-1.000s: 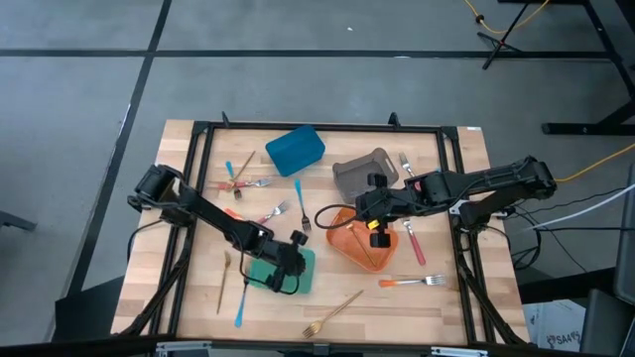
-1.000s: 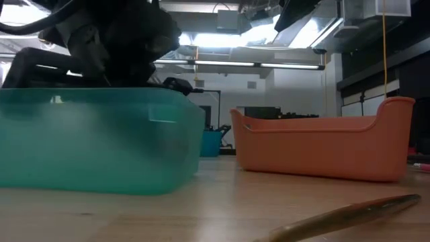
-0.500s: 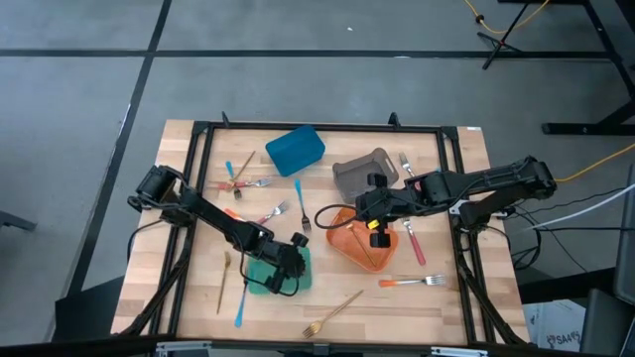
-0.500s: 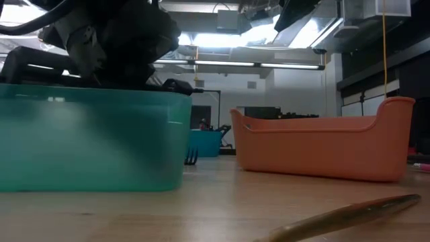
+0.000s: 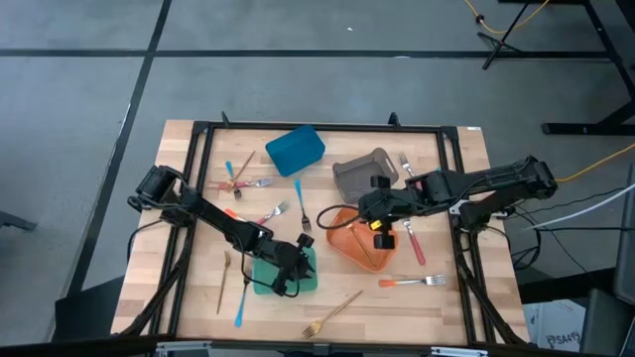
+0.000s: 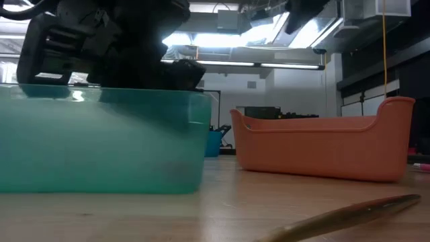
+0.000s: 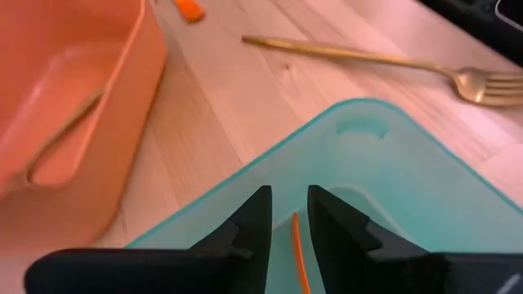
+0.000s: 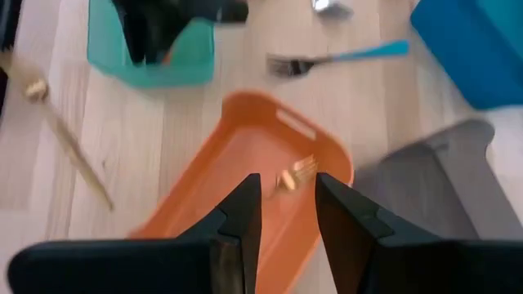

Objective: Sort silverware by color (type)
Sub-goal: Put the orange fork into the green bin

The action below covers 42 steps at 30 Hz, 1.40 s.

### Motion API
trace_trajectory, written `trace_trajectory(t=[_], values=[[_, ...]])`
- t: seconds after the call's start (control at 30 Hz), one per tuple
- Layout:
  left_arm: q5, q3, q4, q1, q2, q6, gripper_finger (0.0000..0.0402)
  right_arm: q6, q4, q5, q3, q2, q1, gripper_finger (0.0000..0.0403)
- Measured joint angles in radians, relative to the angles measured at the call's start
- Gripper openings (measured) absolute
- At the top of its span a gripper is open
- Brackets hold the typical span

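Two grippers are over bins from where I sit. My left gripper [image 7: 288, 219] hangs inside the teal bin [image 5: 298, 273], jaws standing a little apart with nothing between them; an orange-handled utensil [image 7: 299, 253] lies on the bin floor right under the gap. My right gripper [image 8: 284, 200] hovers over the orange bin [image 5: 362, 253], fingers parted and, as far as I can tell, empty, with a gold fork [image 8: 292, 175] lying in the bin below it.

Most of the silverware is unsorted on the table [image 5: 437, 307]: a gold fork [image 5: 332, 314] near the front edge, a blue-handled utensil [image 5: 241, 302] and a gold piece [image 5: 223, 283] left of the teal bin, an orange-handled fork [image 5: 412, 282] and a pink-handled one [image 5: 412, 241] to the right, a blue-handled fork [image 5: 300, 203] mid-table, and a small cluster [image 5: 243, 181] near the blue bin [image 5: 295, 150]. The grey bin [image 5: 362, 171] sits beside the orange one.

My worries: lifting the left arm carelessly could catch the teal bin's wall and drag it, since the fingers sit low inside. The clustered forks overlap, so a pinch there might lift two colours at once. Thin handles lying flat on wood could slip out of a shallow grasp.
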Motion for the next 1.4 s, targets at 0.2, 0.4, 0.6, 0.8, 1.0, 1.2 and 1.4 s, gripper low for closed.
trace_trajectory(t=[0.2, 0.4, 0.6, 0.8, 1.0, 1.2, 1.4], values=[[0.006, 0.0, 0.029, -0.001, 0.0, 0.008, 0.0074, 0.078, -0.087, 0.026, 0.001, -0.031, 0.068, 0.0105], [0.004, 0.0, 0.03, -0.008, -0.011, -0.001, 0.0074, 0.167, -0.124, 0.047, 0.001, -0.05, 0.178, 0.0105], [-0.021, 0.0, 0.003, -0.014, -0.059, -0.001, 0.0074, 0.286, -0.139, 0.052, -0.013, -0.048, 0.277, 0.0105], [-0.059, 0.001, -0.02, -0.014, -0.085, 0.0, 0.0074, 0.464, -0.155, 0.051, -0.064, -0.047, 0.361, 0.0105], [-0.074, 0.001, -0.032, -0.014, -0.092, 0.0, 0.0074, 0.677, -0.151, 0.019, -0.16, -0.046, 0.454, 0.0105], [-0.075, 0.001, -0.032, -0.014, -0.092, 0.0, 0.0074, 0.849, -0.107, -0.034, -0.273, -0.046, 0.55, 0.0105], [-0.079, 0.001, -0.03, -0.014, -0.092, -0.001, 0.0074, 0.892, 0.017, -0.043, -0.383, -0.046, 0.61, 0.0105]])
